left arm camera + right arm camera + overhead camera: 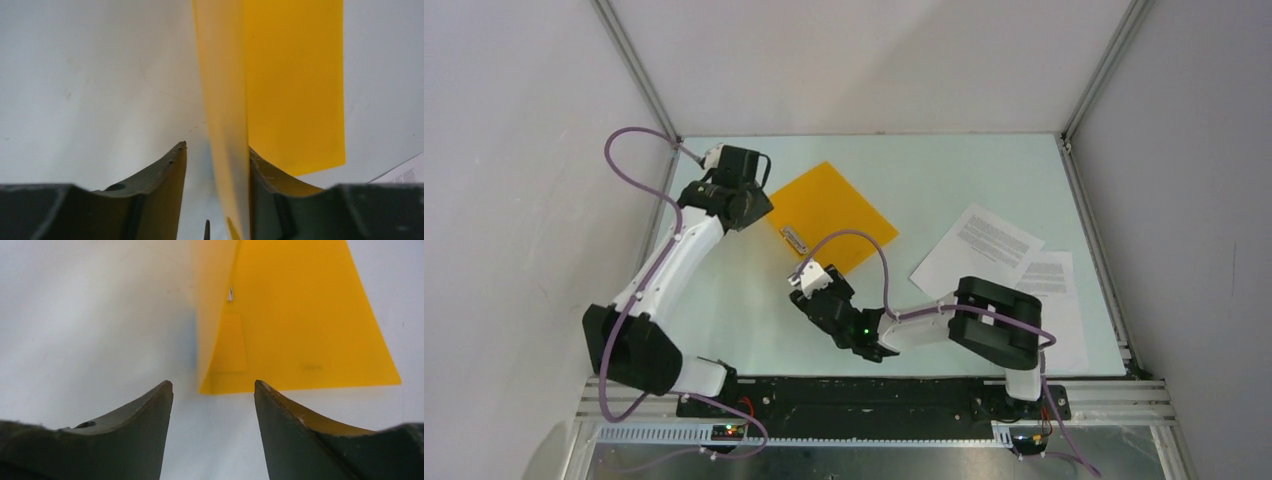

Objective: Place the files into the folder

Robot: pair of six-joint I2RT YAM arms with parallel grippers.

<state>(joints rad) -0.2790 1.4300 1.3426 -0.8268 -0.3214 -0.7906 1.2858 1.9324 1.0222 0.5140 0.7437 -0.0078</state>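
Note:
The orange-yellow folder [834,212] lies on the table at the back centre-left. In the left wrist view its cover [225,100] stands raised edge-on over the flat lower leaf [295,85]. My left gripper [759,207] [217,147] is open at the folder's left edge. The raised cover passes between its fingers and rests against the right finger [265,175]. My right gripper [802,283] [213,383] is open and empty, just short of the folder's near corner [300,340]. The files [984,248] lie overlapped on the table at the right, apart from both grippers.
A small pale strip [795,240] sits at the folder's near-left edge. A second printed sheet [1049,285] reaches under the right arm's elbow [994,320]. White walls and metal frame posts [639,75] close in the table. A corner of paper [405,175] shows in the left wrist view.

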